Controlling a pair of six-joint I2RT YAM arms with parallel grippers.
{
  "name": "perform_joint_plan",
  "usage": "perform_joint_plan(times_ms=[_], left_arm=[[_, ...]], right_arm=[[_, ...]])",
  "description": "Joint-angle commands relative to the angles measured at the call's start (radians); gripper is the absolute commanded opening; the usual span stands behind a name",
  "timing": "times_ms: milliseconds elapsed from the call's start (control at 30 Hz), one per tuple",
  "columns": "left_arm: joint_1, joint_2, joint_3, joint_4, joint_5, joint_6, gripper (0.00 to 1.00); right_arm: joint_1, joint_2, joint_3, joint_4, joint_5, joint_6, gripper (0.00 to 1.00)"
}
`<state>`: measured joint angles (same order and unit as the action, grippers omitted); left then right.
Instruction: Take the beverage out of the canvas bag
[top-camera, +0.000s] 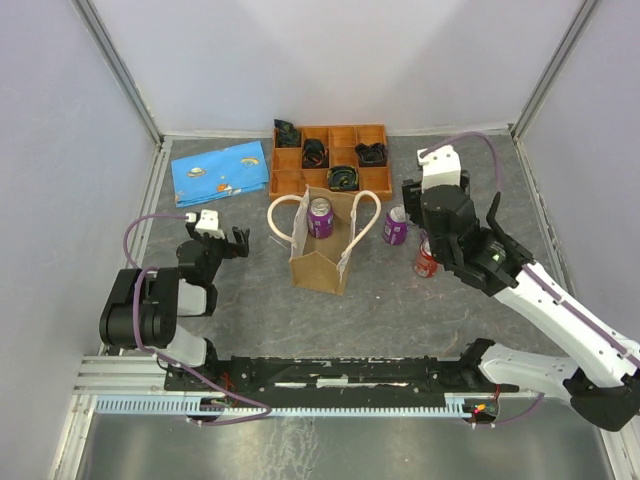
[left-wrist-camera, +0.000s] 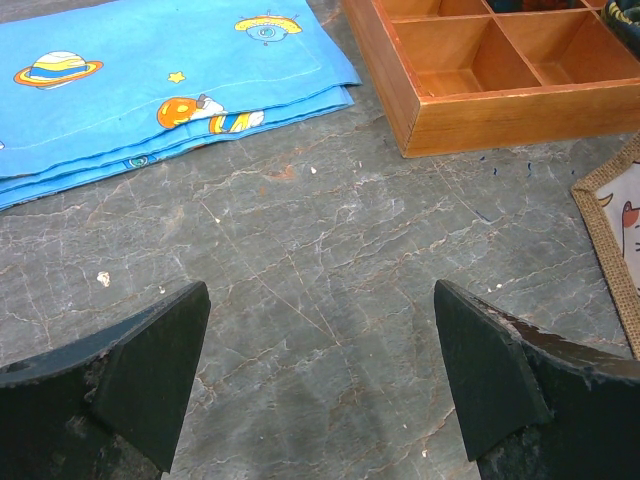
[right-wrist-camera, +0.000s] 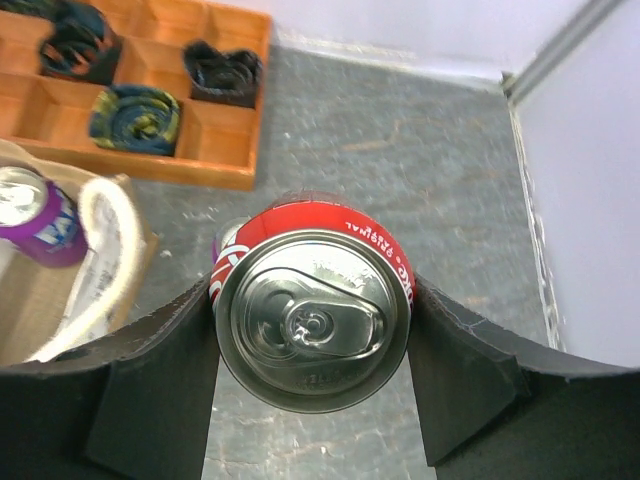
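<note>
At least four cans on the go here, and the one that matters right now is the red cola can (right-wrist-camera: 312, 318). The right gripper (right-wrist-camera: 314, 345) has it pinched across the body, one black finger flat on each side. It's outside the canvas bag (top-camera: 318, 262), off to the bag's right and a little farther from the arm bases. Its base is well clear of the table (top-camera: 250, 300).

Gripping across the middle makes sense to me, since a round can gets two flat contact lines there and stays upright.

A purple can (top-camera: 320, 216) is standing inside the bag, top showing through the open mouth between the rope handles (top-camera: 285, 215). A second purple can (top-camera: 396, 227) stands just right of the bag, between it and the red one. So my read is that the task is partly done, with a drink left inside.

The left gripper (left-wrist-camera: 320, 330) is spread wide with nothing in it, low over bare table to the bag's left. Its camera catches only the bag's woven edge, so it isn't bracing the bag. That seems worth watching, because a light tote could tip during the next reach in.

Behind the bag sits the orange compartment tray (top-camera: 288, 183), and a blue space-print cloth (top-camera: 220, 172) lies back-left of it. Neither is involved.
</note>
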<state>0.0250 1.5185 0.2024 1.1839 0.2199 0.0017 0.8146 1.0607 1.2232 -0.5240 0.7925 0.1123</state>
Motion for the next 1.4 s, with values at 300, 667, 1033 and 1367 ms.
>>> perform_joint_plan(times_ms=[300, 667, 1033, 1367], left_arm=[[0.003, -0.004, -0.003, 0.057, 0.013, 0.049, 0.99], [0.004, -0.004, -0.003, 0.056, 0.013, 0.049, 0.99], [0.003, -0.002, -0.003, 0.056, 0.012, 0.049, 0.99], [0.004, -0.004, -0.003, 0.057, 0.013, 0.049, 0.99]], right_arm=[[-0.048, 0.029, -0.189, 0.002, -0.288, 0.176, 0.0], [-0.121, 0.128, -0.338, 0.109, -0.394, 0.25, 0.0], [-0.225, 0.21, -0.414, 0.218, -0.452, 0.269, 0.0], [-0.287, 0.234, -0.422, 0.242, -0.426, 0.266, 0.0]])
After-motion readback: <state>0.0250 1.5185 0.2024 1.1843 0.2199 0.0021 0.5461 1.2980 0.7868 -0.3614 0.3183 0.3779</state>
